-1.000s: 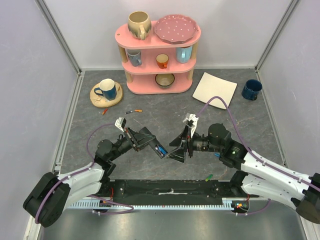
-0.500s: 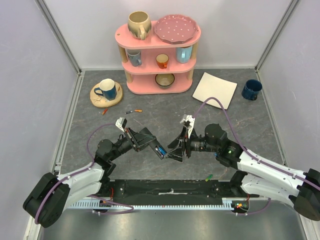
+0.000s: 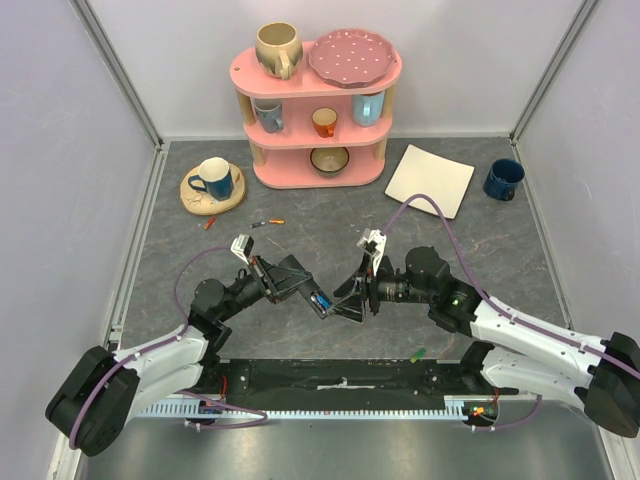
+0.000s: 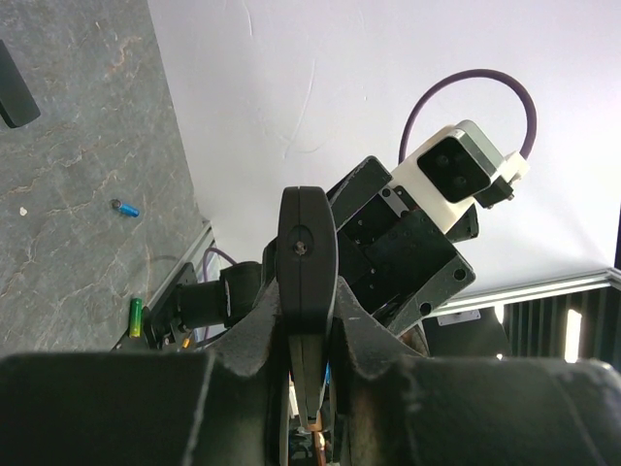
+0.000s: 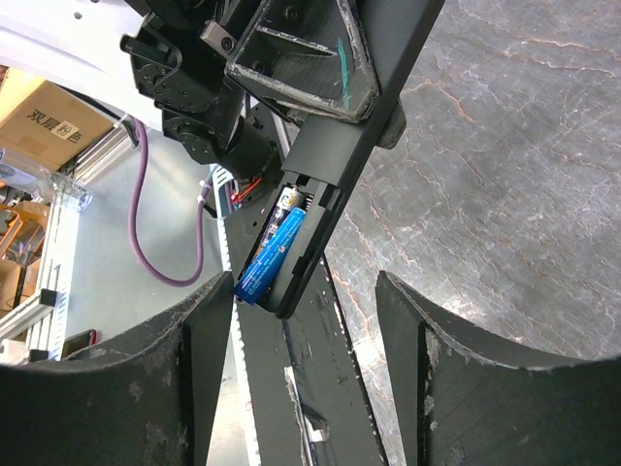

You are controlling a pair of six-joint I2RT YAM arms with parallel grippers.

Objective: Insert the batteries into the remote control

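Observation:
My left gripper (image 3: 293,280) is shut on the remote control (image 3: 312,292), a slim black bar held off the table and tilted, its free end toward the right arm. In the right wrist view the remote control (image 5: 340,146) has its compartment open, and a blue battery (image 5: 272,254) lies in it with its lower end poking out. My right gripper (image 5: 306,301) is open around that end; its left finger (image 5: 194,330) is close beside the battery tip. In the left wrist view the remote control (image 4: 308,252) shows end-on between the shut fingers of my left gripper (image 4: 309,335).
Loose batteries lie on the table: orange ones (image 3: 268,222), a green one (image 3: 418,353), a blue one (image 4: 129,209). A pink shelf (image 3: 318,165) with cups stands at the back, a white square plate (image 3: 430,180) and blue mug (image 3: 503,178) to its right, a mug on a coaster (image 3: 213,185) to its left.
The right gripper has slid left toward the remote's free end, and its jaws have narrowed somewhat. The left arm and remote have stayed put.

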